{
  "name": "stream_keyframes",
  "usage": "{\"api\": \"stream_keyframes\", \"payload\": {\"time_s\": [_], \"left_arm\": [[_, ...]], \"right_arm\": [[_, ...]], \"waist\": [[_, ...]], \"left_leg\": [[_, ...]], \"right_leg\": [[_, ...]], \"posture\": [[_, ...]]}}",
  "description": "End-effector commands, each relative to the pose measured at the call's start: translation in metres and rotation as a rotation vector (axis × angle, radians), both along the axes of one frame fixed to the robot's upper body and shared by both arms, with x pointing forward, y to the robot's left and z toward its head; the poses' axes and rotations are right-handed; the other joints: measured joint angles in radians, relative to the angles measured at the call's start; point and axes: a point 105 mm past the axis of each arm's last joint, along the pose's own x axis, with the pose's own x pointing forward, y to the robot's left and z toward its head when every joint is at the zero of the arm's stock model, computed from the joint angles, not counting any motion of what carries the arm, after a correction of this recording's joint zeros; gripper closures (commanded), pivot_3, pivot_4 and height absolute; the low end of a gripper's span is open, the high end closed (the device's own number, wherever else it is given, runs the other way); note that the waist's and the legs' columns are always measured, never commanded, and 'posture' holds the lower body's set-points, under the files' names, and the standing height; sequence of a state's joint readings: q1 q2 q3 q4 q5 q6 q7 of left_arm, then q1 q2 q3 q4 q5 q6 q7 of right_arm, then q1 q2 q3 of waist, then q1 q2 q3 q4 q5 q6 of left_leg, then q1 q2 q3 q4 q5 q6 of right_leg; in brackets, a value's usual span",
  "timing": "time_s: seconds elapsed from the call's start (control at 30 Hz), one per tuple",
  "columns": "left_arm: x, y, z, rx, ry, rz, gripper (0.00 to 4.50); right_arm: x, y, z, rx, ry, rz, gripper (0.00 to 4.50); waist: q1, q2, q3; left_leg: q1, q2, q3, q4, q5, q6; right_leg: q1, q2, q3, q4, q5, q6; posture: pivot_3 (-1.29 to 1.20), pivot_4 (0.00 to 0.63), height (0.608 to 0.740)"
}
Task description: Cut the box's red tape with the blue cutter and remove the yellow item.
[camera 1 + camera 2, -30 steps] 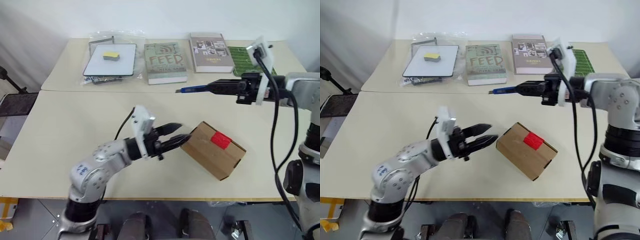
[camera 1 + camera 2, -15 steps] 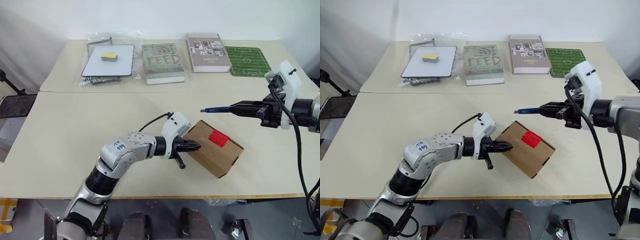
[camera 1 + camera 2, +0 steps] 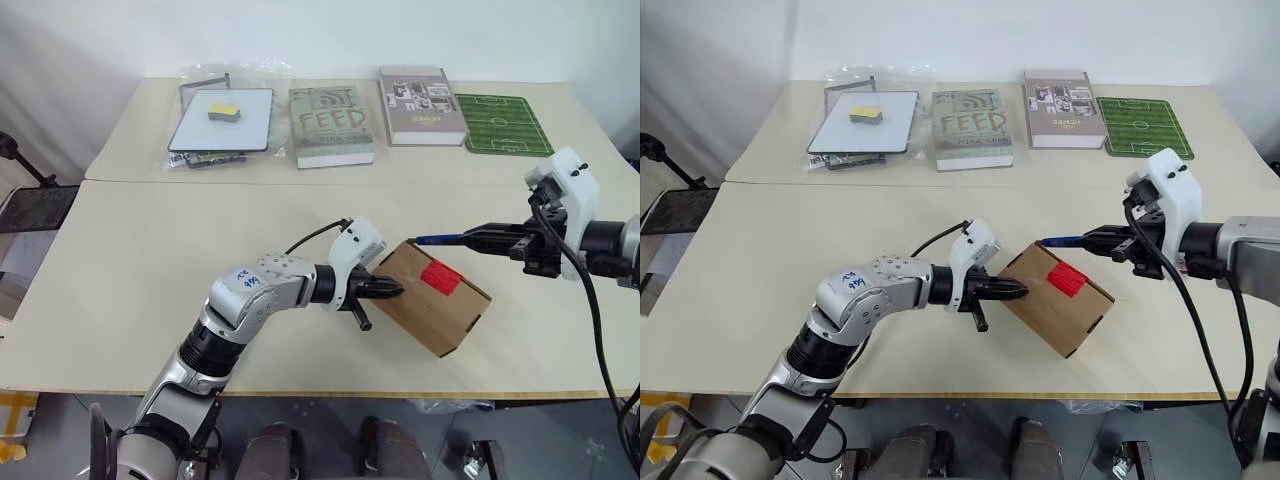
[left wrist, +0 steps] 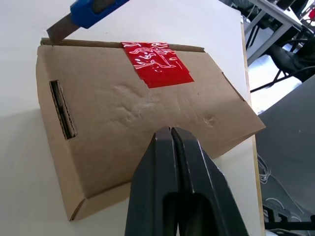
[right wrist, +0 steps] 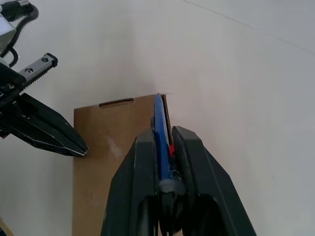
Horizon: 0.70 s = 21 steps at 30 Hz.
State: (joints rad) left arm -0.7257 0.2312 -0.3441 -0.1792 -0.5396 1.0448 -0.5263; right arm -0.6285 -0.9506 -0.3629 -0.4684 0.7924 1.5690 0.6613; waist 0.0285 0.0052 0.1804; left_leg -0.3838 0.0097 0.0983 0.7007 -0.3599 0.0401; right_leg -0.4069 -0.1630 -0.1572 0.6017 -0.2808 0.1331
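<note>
A second ago the left pincer stood apart from the box with its fingers spread; now those fingers are pressed together, holding nothing, and their tips are at the box's top face. The right pincer was then up over the far half of the tabletop, near the books; it has since come down and toward the right edge, so that the blue cutter's dark tip now sits at the box's far top edge.

The box lies skewed in the tabletop's front half, right of the middle. The red tape is stuck on its top face and folds over the far edge, a little to the right of the cutter tip. A slot shows in the side beside the left pincer.

The right pincer is clenched on the blue cutter, whose body lies between the two fingers and points along them toward the box.
</note>
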Motion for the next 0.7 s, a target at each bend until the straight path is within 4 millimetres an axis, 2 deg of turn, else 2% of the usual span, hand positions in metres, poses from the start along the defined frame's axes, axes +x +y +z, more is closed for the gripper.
{"api": "stream_keyframes", "payload": {"time_s": [0.03,0.47,0.7], "left_arm": [[-0.001,-0.004,0.005,-0.006,-0.024,-0.024,4.45],[0.001,-0.008,-0.001,0.067,-0.021,-0.031,4.45],[0.009,-0.014,-0.009,0.168,-0.019,0.017,4.45]], "right_arm": [[-0.003,-0.010,0.010,-0.012,-0.053,-0.040,4.34],[-0.010,-0.014,-0.005,-0.115,0.020,-0.035,4.34],[-0.010,-0.015,0.000,-0.172,0.034,-0.029,4.34]], "waist": [[0.000,0.000,0.000],[0.003,0.000,0.000],[0.010,0.000,0.000]], "left_leg": [[0.000,0.000,0.000,0.000,0.000,0.000],[-0.001,-0.001,-0.001,0.001,0.000,0.000],[-0.001,-0.002,-0.001,0.002,0.001,0.001]], "right_leg": [[0.000,0.000,0.000,0.000,0.000,0.000],[0.000,0.000,0.000,0.000,0.000,0.000],[0.001,-0.001,0.000,0.000,0.000,0.000]], "posture": [[0.00,0.150,0.740],[0.00,0.150,0.740],[0.00,0.150,0.740]]}}
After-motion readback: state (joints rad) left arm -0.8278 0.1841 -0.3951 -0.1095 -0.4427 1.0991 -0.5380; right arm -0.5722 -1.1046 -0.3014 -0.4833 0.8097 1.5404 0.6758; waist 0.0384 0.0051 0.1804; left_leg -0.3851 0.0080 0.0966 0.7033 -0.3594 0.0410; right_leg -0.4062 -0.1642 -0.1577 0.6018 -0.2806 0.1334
